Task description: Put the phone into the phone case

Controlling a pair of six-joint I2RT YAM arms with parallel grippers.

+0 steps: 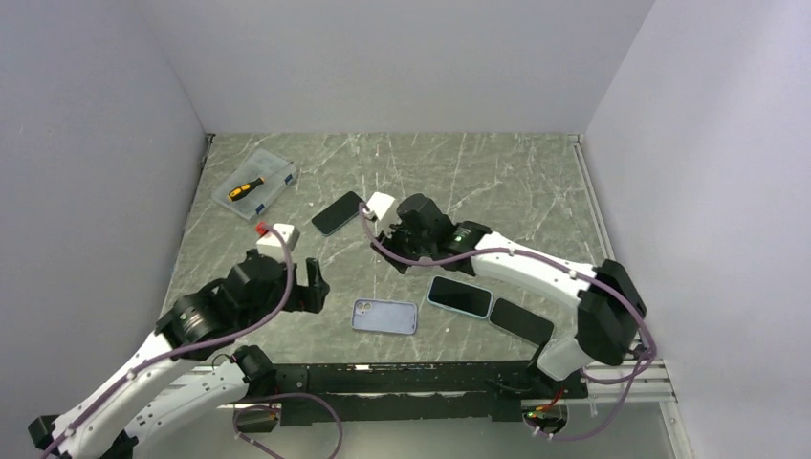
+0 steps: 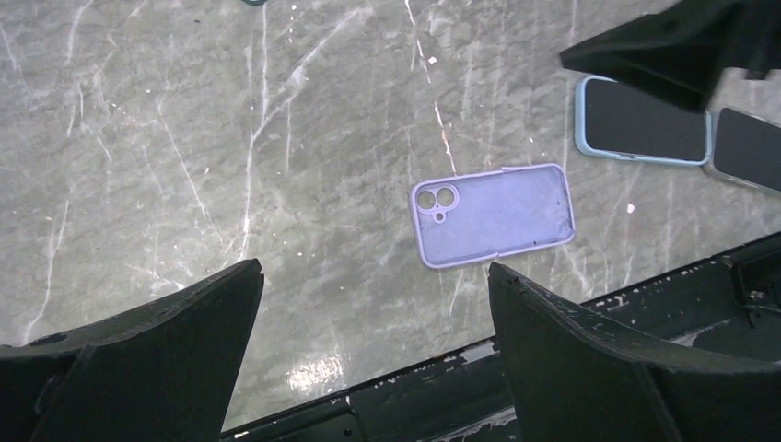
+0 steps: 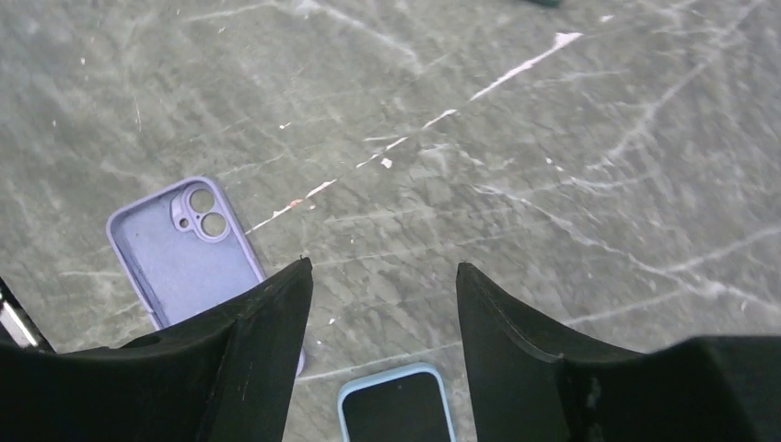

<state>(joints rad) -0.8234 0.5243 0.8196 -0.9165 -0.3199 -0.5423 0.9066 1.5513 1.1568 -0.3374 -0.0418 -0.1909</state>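
An empty lilac phone case lies open side up near the table's front edge. It also shows in the left wrist view and the right wrist view. A phone with a light blue rim lies screen up just right of it. A dark phone lies right of that one. My left gripper is open and empty, left of the case. My right gripper is open and empty, above the table behind the case and the blue-rimmed phone.
Another dark phone lies further back. A clear box with an orange screwdriver sits at the back left. A white box with a red part is mounted on my left arm. A black rail edges the front.
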